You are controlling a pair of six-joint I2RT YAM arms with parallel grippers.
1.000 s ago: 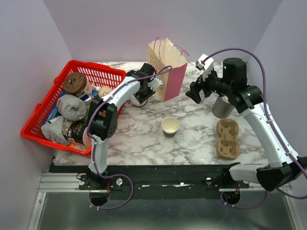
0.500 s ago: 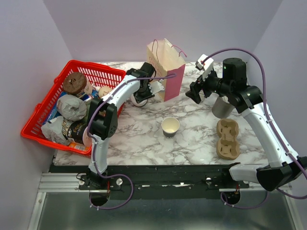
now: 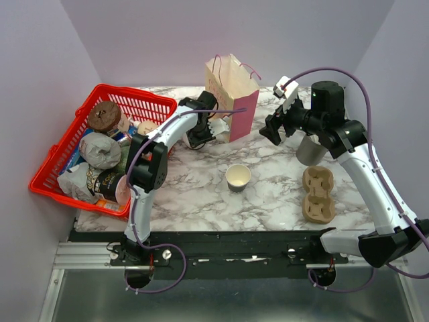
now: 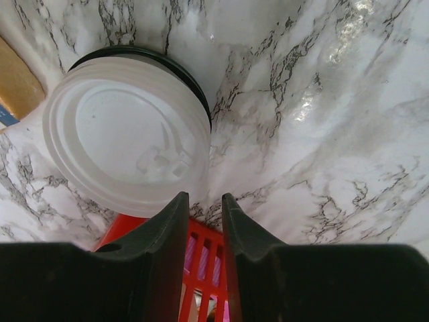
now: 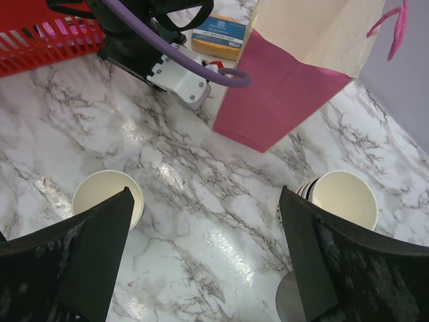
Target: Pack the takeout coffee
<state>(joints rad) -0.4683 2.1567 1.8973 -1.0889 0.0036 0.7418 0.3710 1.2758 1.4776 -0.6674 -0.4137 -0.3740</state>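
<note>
The takeout coffee cup [image 3: 238, 178], cream with a dark lower band, stands open and lidless mid-table; it also shows in the right wrist view [image 5: 106, 197]. A round white lid [image 4: 127, 134] lies on a black-rimmed lid on the marble, just beyond my left gripper's tips. My left gripper [image 3: 200, 137] is by the bag's left side, its jaws [image 4: 203, 198] nearly together with nothing between them. My right gripper [image 3: 272, 130] hovers above the table right of the bag, wide open and empty [image 5: 204, 201]. The lid is hidden under the left wrist in the top view.
A cream and pink paper bag [image 3: 233, 97] stands at the back. A red basket [image 3: 47, 176] of food items is on the left. A brown cup carrier [image 3: 318, 194], a grey cup [image 3: 310, 150] and stacked plain cups [image 5: 343, 198] are on the right.
My left gripper has turned a little, almost in place, and now covers the white lid in the top view. The right arm and the cup have not moved.
</note>
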